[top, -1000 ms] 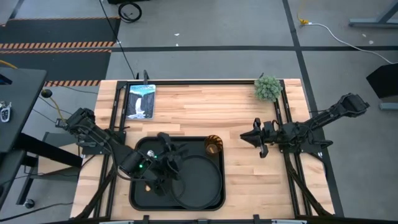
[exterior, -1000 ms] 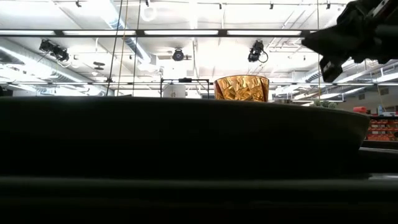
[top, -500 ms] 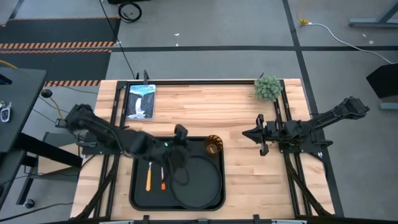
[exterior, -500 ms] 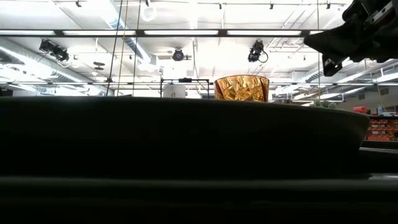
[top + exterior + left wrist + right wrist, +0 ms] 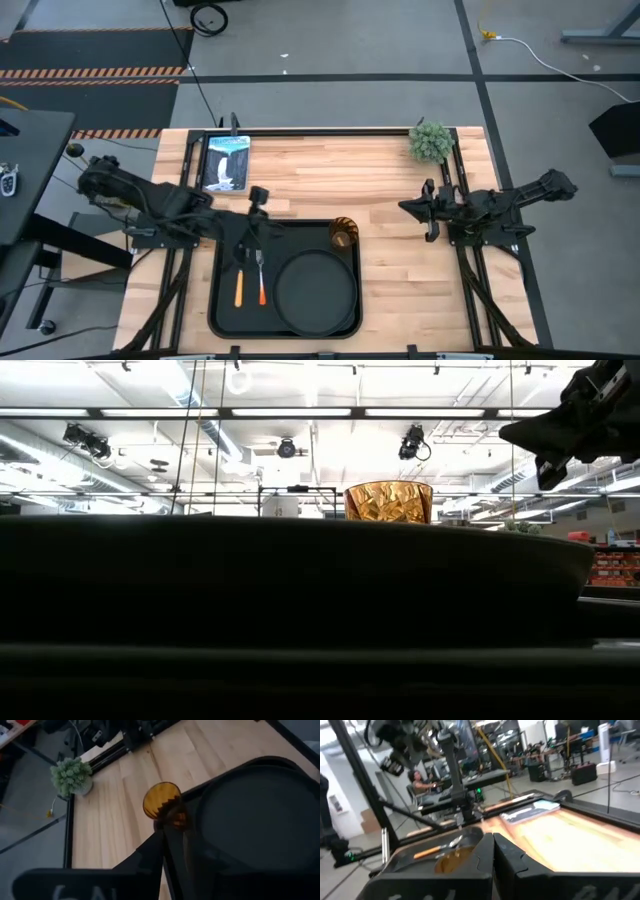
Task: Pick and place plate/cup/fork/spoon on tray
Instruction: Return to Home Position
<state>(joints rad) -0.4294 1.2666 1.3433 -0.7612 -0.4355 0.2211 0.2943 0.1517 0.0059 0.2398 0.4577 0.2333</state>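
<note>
The black tray lies on the table's near left part. The black plate lies flat in its right half. The amber cup stands upright in the tray's far right corner and shows in the left wrist view and the low view. The spoon and the fork lie side by side in the tray's left part, handles toward the near edge. My left gripper is open and empty, above the tray's far edge. My right gripper is shut and empty, over bare wood right of the tray.
A flat picture panel lies at the far left of the table. A small green plant stands at the far right. Bare wood lies between the tray and the right arm. Metal rails run along both sides.
My left gripper has drawn back from over the cutlery in the tray's left part, toward the far edge and then leftward. The fork and spoon, hidden under the arm before, now show lying in the tray. My right gripper has moved a little toward the table's right edge.
</note>
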